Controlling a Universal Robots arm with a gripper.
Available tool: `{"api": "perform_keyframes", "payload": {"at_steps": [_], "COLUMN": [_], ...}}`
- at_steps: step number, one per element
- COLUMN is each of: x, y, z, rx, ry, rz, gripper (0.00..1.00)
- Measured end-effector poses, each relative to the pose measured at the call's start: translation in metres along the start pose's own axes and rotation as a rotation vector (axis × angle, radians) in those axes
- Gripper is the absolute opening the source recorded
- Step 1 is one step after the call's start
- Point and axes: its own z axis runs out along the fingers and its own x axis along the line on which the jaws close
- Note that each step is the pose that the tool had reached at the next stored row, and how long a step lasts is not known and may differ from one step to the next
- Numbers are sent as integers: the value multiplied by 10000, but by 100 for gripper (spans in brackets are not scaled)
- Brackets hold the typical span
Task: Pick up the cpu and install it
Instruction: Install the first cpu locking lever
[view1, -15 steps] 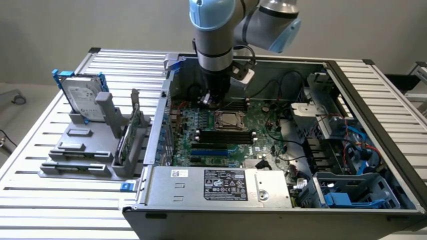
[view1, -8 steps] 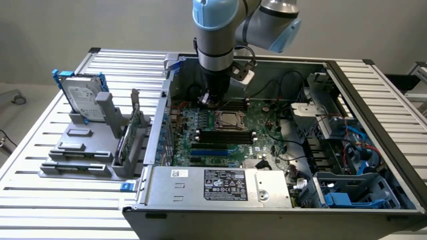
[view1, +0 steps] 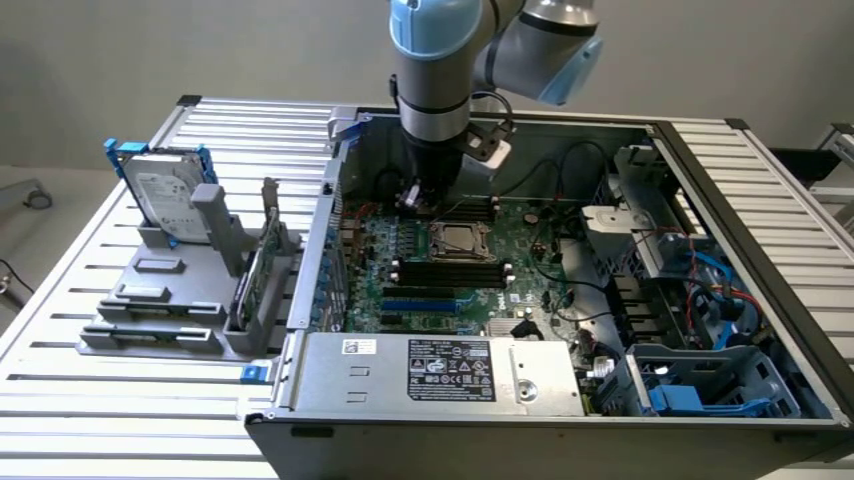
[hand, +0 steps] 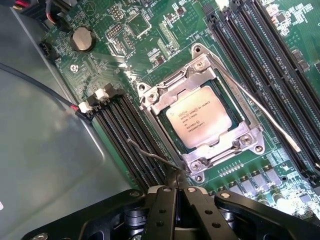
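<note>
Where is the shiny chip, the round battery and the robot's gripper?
chip (hand: 198, 117): wrist view, middle of its silver top.
battery (hand: 82, 39): wrist view, middle of its round face.
gripper (hand: 175, 176): wrist view, where its shut fingertips meet.

No word or number can be read for certain. The cpu (hand: 198, 116) carries several lines of dark print on its metal top, too fine to spell out. The power supply (view1: 554, 385) bears a black label (view1: 453, 368) with rows of white print and marks, and a small white sticker (view1: 360, 346), both illegible. The drive (view1: 171, 192) has a pale printed face, also unreadable.
</note>
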Motion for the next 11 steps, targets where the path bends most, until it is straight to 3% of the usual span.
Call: {"api": "perform_keyframes", "payload": {"at_steps": [11], "x": [32], "y": [48], "z": [5], "rx": [9], "ry": [-5], "rz": [3], "gripper": [11]}}
